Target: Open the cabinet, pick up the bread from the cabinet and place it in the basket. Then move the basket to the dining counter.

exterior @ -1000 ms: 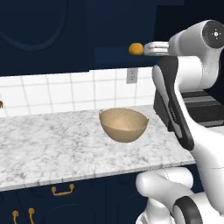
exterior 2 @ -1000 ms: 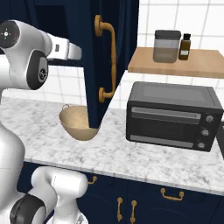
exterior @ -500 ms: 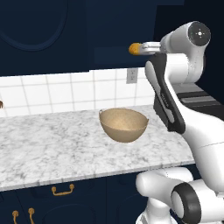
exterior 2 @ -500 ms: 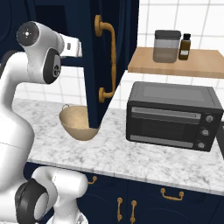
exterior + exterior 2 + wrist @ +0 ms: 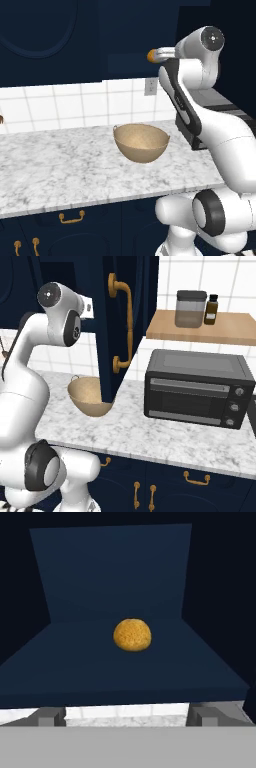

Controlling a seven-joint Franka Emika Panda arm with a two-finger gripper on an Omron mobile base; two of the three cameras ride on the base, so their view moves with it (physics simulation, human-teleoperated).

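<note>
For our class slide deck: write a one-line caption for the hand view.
Open gripper faces the bread sitting alone on the cabinet shelf.

Rendered home kitchen. Grey-veined white marble counter [image 5: 60, 165] runs under a white tiled backsplash [image 5: 75, 105] with a wall outlet [image 5: 149, 86] at 1 o'clock of the left base view. Navy base cabinets [image 5: 175, 488] with small brass pulls sit below; a navy wall cabinet [image 5: 127, 316] with a long brass handle hangs above, door open. Black toaster oven [image 5: 197, 388] at 3 o'clock in the right base view, a wooden shelf [image 5: 200, 328] with jar [image 5: 190, 308] and bottle [image 5: 212, 309] above it. Woven basket [image 5: 141, 142] on the counter.
</note>
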